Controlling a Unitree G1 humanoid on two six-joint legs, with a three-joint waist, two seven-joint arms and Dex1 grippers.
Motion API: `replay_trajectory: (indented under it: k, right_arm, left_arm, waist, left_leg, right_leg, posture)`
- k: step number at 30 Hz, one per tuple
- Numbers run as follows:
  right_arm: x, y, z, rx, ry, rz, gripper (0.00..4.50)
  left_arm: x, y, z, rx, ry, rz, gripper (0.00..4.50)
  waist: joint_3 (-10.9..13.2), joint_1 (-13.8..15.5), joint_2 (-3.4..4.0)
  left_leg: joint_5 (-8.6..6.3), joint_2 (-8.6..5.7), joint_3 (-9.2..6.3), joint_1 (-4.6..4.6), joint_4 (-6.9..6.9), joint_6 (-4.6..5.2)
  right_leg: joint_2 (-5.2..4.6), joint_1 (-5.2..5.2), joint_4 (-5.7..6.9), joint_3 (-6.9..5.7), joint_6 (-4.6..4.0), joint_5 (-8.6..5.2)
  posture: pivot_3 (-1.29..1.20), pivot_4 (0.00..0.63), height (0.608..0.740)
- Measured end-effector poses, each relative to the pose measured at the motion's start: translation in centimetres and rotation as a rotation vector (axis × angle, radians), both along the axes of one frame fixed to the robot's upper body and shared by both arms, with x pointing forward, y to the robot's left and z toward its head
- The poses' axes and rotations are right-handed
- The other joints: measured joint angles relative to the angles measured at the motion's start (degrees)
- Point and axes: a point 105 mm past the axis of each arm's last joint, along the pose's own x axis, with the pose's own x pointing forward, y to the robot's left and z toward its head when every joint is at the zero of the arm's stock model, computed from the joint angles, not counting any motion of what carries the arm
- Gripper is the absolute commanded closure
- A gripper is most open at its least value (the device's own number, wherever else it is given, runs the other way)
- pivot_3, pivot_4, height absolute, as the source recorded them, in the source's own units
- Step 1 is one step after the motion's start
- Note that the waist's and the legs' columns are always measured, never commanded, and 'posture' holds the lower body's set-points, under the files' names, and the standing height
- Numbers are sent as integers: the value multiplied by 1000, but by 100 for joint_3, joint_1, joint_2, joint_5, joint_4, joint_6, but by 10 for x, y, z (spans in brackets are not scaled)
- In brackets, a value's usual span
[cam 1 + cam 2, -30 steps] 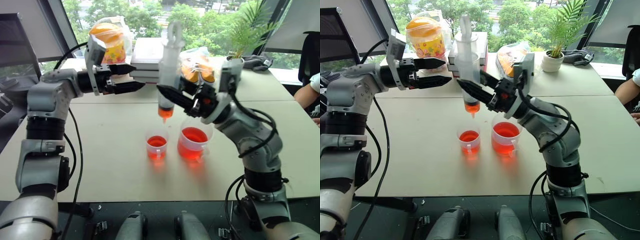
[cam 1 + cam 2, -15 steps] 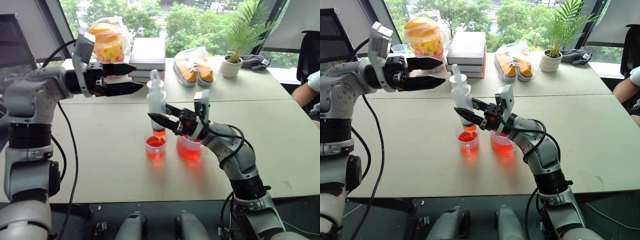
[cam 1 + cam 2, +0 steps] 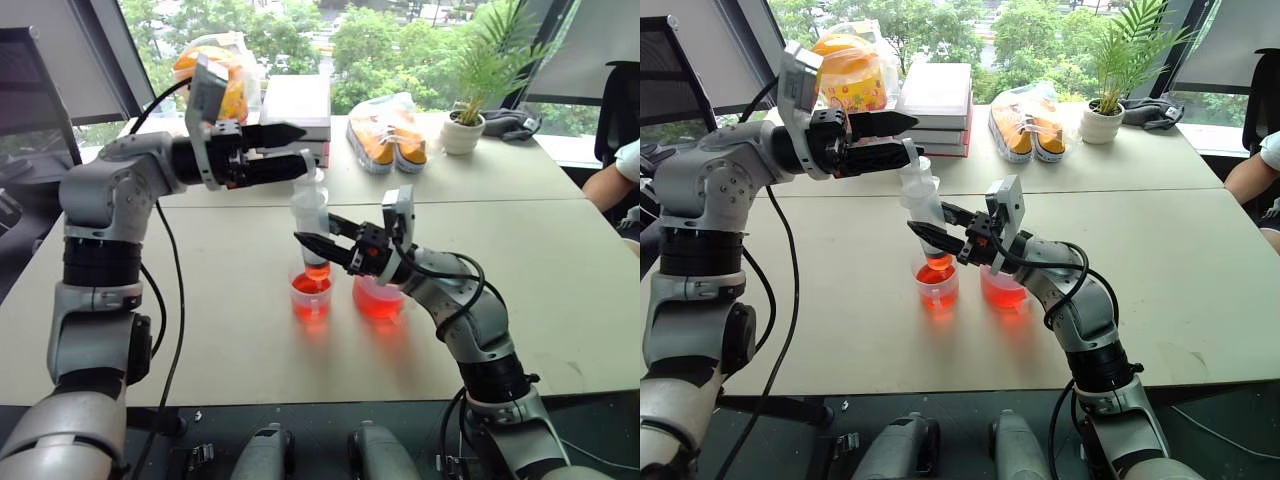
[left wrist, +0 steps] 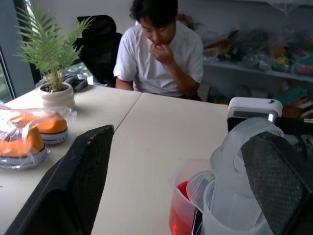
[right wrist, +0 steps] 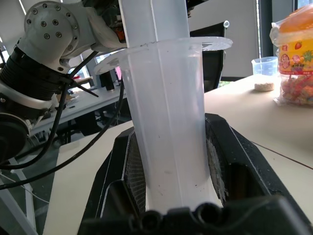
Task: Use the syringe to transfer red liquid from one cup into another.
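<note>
The syringe [image 3: 311, 218] stands nearly upright with my right gripper [image 3: 320, 234] shut on its clear barrel [image 5: 168, 122]. A little red liquid [image 3: 317, 269] sits at its lower end, and the tip hangs at the rim of the smaller cup [image 3: 311, 296], which holds red liquid. The wider beaker [image 3: 379, 298] stands right beside it, also holding red liquid. My left gripper [image 3: 299, 147] points across at the plunger's top ring [image 4: 239, 147]. Its fingers [image 4: 85, 181] are apart, the ring between them against one finger.
At the table's far side are a stack of books [image 3: 297, 100], a jar of sweets [image 3: 222, 85], a bag with orange items [image 3: 385, 135] and a potted plant [image 3: 462, 130]. A person [image 4: 159, 54] sits at the table's right end.
My right gripper brought the syringe down to the smaller cup, then kept still. My left gripper moved right up to the plunger's top, and its fingers came closer together.
</note>
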Motion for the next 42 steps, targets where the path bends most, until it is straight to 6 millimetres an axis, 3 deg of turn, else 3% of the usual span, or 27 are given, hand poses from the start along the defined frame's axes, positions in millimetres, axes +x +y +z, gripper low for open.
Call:
replay_trajectory:
  k: [5,10,40,41,42]
  right_arm:
    - [3,-4,2,8,0,-23,3144]
    - [1,-1,3,9,4,-3,3144]
    - [2,3,14,-11,107,39,3144]
    - [2,3,15,-10,109,35,3144]
    - [3,2,15,-5,111,23,3144]
  left_arm:
    - [-7,-9,0,12,-20,-65,4464]
    - [-14,-8,1,47,-44,-96,4464]
    - [-14,-3,-17,105,-126,-38,4464]
    - [-14,-3,-16,104,-109,-35,3785]
    - [-14,-4,-14,101,-98,-39,3471]
  waist:
    - [0,5,0]
    - [0,-8,0]
    - [0,5,0]
    - [0,5,0]
    - [0,6,0]
  left_leg:
    - [0,0,0,0,0,0]
    - [0,0,0,0,-1,0]
    - [0,0,0,-1,-1,0]
    - [0,0,0,-1,-1,0]
    - [0,0,0,-1,-1,0]
  right_leg:
    - [-1,0,0,1,0,0]
    - [0,0,0,0,0,0]
    - [-2,0,-2,0,0,0]
    - [-2,0,-2,0,0,0]
    - [-2,0,-2,0,0,0]
  posture:
    - [0,150,740]
    - [0,150,740]
    - [0,150,740]
    - [0,150,740]
    - [0,150,740]
